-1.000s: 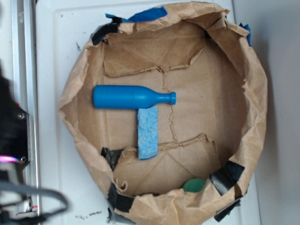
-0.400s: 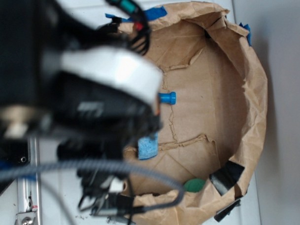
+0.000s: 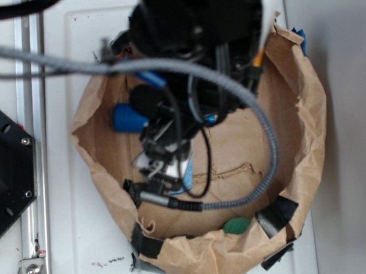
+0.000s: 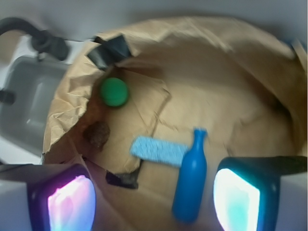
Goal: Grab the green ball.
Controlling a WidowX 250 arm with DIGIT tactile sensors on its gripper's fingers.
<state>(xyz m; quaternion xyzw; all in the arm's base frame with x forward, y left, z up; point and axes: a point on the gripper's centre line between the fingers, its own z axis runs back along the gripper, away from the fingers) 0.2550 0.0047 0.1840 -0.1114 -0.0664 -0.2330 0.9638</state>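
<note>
Wrist view showed the green ball (image 4: 114,92) lying at the far left of the paper-lined bowl (image 4: 240,57), near its wall. It looked light, smooth and apt to roll, best pinched across its middle. The gripper (image 4: 154,197) hung wide open, empty, above the blue bottle (image 4: 190,178) and sponge (image 4: 158,150).

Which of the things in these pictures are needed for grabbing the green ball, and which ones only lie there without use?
Belong to the job:
- green ball, by the paper wall
- end effector, open and empty, above the paper ring

Just lying about:
- blue bottle, on its side
- light blue sponge, touching the bottle
- brown paper ring around everything
- black tape on the paper
</note>
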